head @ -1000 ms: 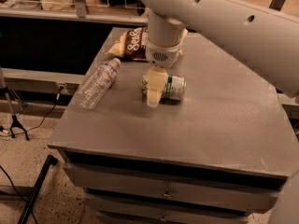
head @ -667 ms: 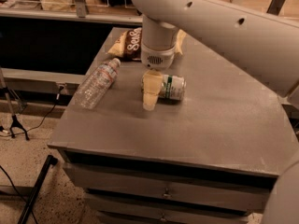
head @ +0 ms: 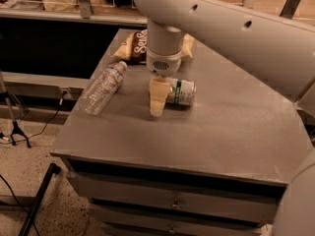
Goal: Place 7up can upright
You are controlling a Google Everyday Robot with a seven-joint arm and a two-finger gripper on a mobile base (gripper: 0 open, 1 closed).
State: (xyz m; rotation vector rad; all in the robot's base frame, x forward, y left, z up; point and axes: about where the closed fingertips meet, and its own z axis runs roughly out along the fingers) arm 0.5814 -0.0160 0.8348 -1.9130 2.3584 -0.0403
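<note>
Shifted left, cream gripper (head: 158,102) sits beside sideways white-green aluminium 7up can (head: 182,92); grip, can't tell. Probably grasping; next, stand it upright.

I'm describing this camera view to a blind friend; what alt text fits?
The robot's gripper is down at one end of a 7up can lying on its side on a grey cabinet top. A clear water bottle lies further left in the picture, with a chip bag behind.

Grey table (head: 236,136): 7up can (head: 182,92) on its side, water btl (head: 102,87) lying, chip bag (head: 132,45) at back; gripper (head: 159,102) at can
</note>
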